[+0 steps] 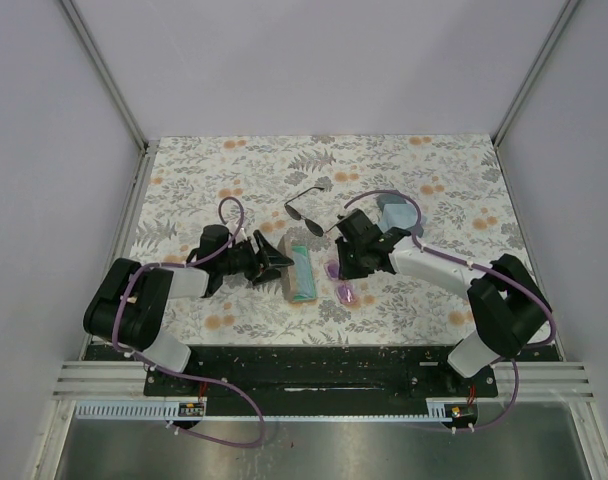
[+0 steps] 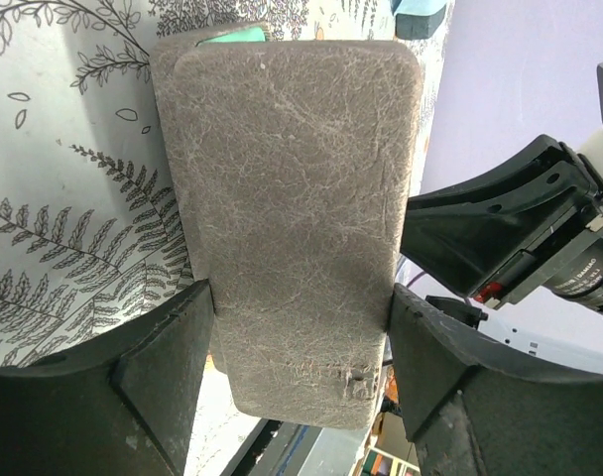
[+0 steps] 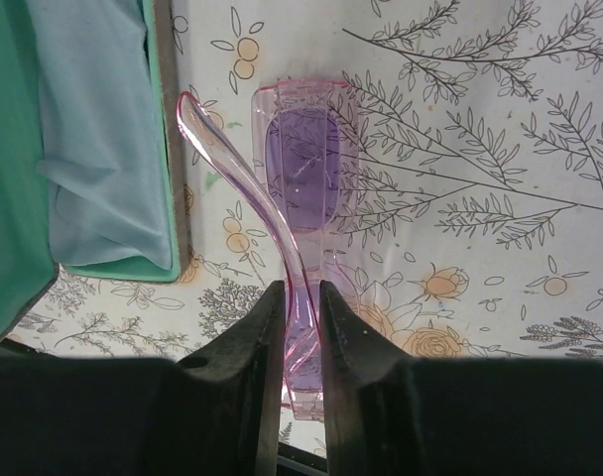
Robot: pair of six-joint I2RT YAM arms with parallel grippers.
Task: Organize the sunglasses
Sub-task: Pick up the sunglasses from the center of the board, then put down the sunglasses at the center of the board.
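The open case [image 1: 304,282] has its lid [image 2: 292,178] clamped by the left gripper [image 2: 301,307]. Just right of the case, the right gripper [image 3: 301,297] pinches 1 end of the purple pair [image 3: 301,164], long axis roughly parallel with the case, 1 temple splayed toward it. Seemingly the pickup step; next, lift and lay it inside. The black pair [image 1: 309,207] lies beyond the case.

Floral table [image 1: 434,295] w/ black wire sunglasses [image 1: 306,208], purple sunglasses [image 1: 343,288], open teal case [image 1: 308,292] & a bluish item [image 1: 395,212] (unclear) on it.
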